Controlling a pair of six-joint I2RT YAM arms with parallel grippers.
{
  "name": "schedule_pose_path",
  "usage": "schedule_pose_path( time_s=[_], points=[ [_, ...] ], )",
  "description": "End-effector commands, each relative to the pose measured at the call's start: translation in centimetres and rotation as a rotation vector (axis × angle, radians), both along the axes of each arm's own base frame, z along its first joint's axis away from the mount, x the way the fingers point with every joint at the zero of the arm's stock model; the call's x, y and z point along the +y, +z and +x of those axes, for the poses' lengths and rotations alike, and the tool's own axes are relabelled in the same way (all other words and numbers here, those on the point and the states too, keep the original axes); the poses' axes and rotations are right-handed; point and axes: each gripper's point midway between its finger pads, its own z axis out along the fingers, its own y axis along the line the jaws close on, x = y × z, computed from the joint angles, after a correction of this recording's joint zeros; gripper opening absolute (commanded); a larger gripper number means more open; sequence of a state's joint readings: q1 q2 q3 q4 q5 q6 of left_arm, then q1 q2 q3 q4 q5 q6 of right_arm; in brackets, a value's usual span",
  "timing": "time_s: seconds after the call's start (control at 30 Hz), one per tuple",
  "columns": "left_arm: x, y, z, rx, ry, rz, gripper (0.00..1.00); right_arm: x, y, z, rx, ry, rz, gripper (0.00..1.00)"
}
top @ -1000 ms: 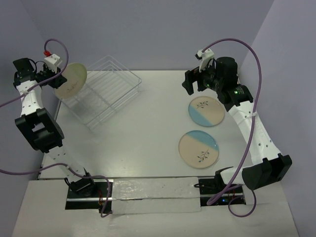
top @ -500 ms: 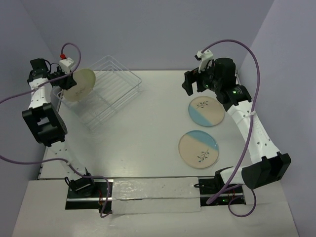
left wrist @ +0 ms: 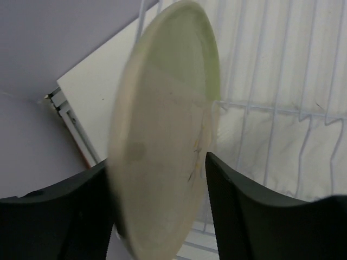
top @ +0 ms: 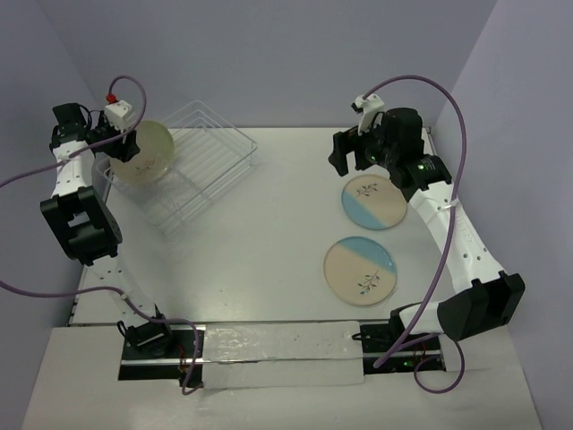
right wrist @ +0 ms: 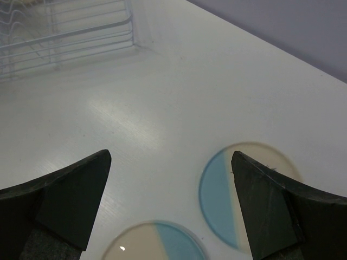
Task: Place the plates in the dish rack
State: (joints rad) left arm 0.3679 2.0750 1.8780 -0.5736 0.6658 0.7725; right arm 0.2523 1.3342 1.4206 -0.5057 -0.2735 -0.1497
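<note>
The cream plate (top: 143, 153) with a pale green part stands on edge at the left end of the white wire dish rack (top: 224, 148). In the left wrist view this plate (left wrist: 162, 124) is blurred and sits between the fingers of my left gripper (left wrist: 157, 162), with a gap to the right finger; the jaws are open. My left gripper (top: 121, 143) is at the plate's left rim. Two cream-and-blue plates (top: 375, 201) (top: 361, 270) lie flat on the table at right. My right gripper (top: 345, 152) hovers open above the table, over those plates (right wrist: 244, 189) (right wrist: 157, 244).
The rack's wires (left wrist: 271, 108) fill the space behind the cream plate. From the right wrist the rack (right wrist: 65, 32) is at the far left. A grey wall stands close behind the table's back edge.
My left arm carried the cream plate rightward and down into the rack's left end. Its jaws have spread apart from the plate. The right arm barely moved.
</note>
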Motion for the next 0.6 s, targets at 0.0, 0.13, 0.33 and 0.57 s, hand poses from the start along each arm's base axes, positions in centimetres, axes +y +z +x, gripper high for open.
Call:
schedule_pose_path(
  time_s=[0.0,0.13,0.33,0.57],
  points=[
    [0.8,4.9,1.6,-0.139,0.019,0.072,0.70,-0.3,1.2,0.2,-0.054,-0.018,0.018,1.00],
    [0.7,6.6,1.7,-0.178,0.052,0.066,0.73,-0.5,1.2,0.1,-0.057,-0.034,0.022,1.00],
    [1.8,16.2,2.2,-0.391,0.274,-0.010,0.84,-2.1,1.1,1.5,-0.027,-0.215,0.093,1.00],
    [1.5,26.5,0.0,-0.612,0.529,-0.210,0.97,-3.7,0.7,3.6,0.000,-0.431,0.205,1.00]
  ],
)
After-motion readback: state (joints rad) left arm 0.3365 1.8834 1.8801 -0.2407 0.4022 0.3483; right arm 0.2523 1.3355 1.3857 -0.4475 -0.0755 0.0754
